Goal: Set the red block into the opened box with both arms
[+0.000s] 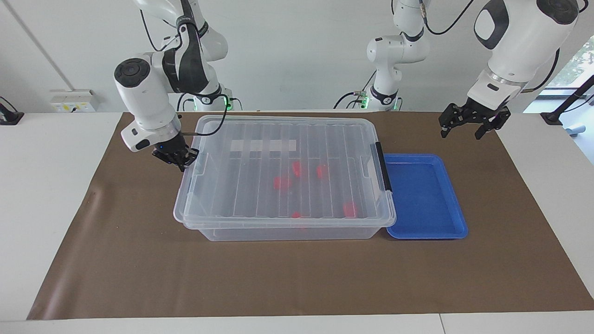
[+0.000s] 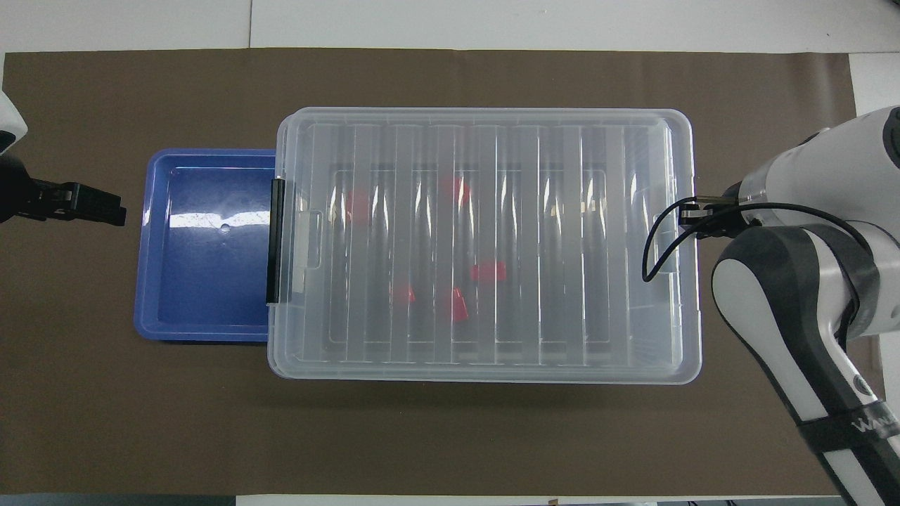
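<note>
Five red blocks inside lidded box

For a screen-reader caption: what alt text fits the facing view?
A clear box with its lid on holds red blocks; the shut right gripper grips the lid's edge. The open left gripper hangs above the mat near a blue tray.

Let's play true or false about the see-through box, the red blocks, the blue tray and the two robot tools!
1. The lid lies on the box. True.
2. The red blocks sit in the blue tray. False: they are inside the box; the tray holds nothing.
3. The right tool is shut at the lid's end. True.
4. The left tool holds a block. False: it is open and holds nothing.
</note>
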{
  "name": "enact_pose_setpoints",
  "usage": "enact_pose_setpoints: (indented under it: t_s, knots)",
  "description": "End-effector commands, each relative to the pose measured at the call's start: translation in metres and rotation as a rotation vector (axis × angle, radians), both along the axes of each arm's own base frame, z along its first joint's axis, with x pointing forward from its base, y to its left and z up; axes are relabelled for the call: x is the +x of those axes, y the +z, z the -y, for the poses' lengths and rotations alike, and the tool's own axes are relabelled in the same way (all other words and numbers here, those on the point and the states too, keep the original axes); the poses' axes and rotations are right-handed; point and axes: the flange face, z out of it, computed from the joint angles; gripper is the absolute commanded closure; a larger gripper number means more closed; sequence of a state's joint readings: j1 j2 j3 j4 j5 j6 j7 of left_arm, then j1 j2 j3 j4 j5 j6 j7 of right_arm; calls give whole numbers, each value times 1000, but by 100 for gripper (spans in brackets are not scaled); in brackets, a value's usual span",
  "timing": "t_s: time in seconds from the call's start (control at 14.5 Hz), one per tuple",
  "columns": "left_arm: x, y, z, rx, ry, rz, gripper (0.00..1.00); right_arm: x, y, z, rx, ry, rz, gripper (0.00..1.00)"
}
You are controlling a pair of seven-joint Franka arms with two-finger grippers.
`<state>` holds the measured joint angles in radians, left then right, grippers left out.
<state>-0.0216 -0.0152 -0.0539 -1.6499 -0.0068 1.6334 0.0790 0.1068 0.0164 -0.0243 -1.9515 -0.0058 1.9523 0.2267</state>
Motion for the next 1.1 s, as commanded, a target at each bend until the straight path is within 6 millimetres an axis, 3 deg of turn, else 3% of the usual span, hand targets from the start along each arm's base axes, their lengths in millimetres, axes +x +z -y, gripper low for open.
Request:
enact_pose_setpoints:
  t_s: [0.0,0.14,0.28,0.34,0.41,0.62,1.03]
  knots:
    - [-4,5,-1,15,-9,-4,0,1,40,6,4,-25,-14,100]
    - [-5,7,-1,16,-10,-4,0,-2,74,14,5,-26,-32,100]
    - [-5,7,-2,15,-7,-2,0,-4,120,23,10,3,-27,100]
    - [-5,7,-2,15,-7,-2,0,-6,133,31,14,19,-46,82]
    - [-5,7,-2,15,-7,-2,0,-11,141,42,24,52,-52,1]
    - [-5,7,-2,15,-9,-2,0,-18,150,61,21,65,-69,0]
    - [-5,7,-2,15,-7,-2,0,-24,147,82,18,27,-93,0]
